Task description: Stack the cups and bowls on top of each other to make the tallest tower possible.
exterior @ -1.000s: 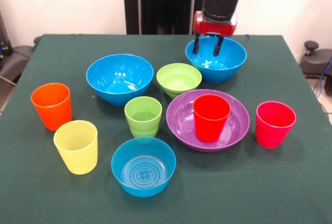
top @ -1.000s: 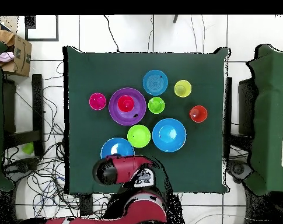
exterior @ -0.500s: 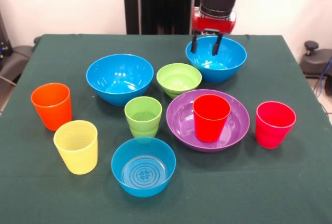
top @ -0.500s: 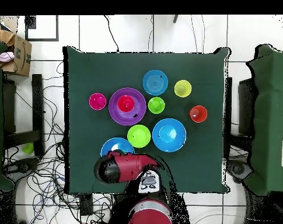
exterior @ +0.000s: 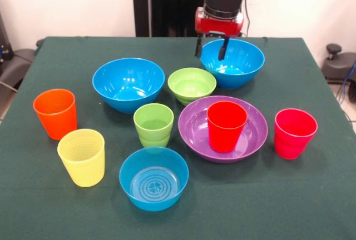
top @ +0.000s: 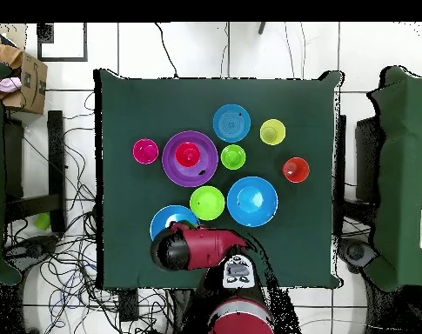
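Cups and bowls all sit apart on the green table (exterior: pixel 50 206), nothing piled beyond one red cup (exterior: pixel 226 125) standing upright inside the wide purple bowl (exterior: pixel 196 130). My gripper (exterior: pixel 210 47) hangs over the left rim of the far large blue bowl (exterior: pixel 239 62), its two dark fingers spread apart and holding nothing, one seen against the cloth outside the rim and one against the bowl. In the front view the other large blue bowl (exterior: pixel 128 83) lies to the left, with the small green bowl (exterior: pixel 192 84) between the two. A light green cup (exterior: pixel 153 124) stands just in front of that green bowl, and the small blue bowl (exterior: pixel 154 178) with its ringed bottom is nearest the camera. Orange cup (exterior: pixel 55 113) and yellow cup (exterior: pixel 82 156) stand close together at the left, the pinkish-red cup (exterior: pixel 294 133) alone at the right
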Motion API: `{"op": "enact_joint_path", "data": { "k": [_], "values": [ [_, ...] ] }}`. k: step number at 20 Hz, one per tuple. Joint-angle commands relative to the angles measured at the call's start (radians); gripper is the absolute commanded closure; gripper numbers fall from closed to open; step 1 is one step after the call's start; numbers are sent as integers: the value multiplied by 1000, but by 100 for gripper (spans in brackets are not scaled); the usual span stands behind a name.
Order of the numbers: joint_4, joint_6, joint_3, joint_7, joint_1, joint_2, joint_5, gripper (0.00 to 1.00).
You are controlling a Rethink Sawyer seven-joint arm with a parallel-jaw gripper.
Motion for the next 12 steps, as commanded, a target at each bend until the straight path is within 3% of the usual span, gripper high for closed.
{"op": "enact_joint_path", "data": {
  "k": [1, 12],
  "values": [
    [-93, -18, 73, 68, -10, 95, -24, 0],
    [-118, -81, 66, 90, 19, 183, -26, 0]
  ]
}}
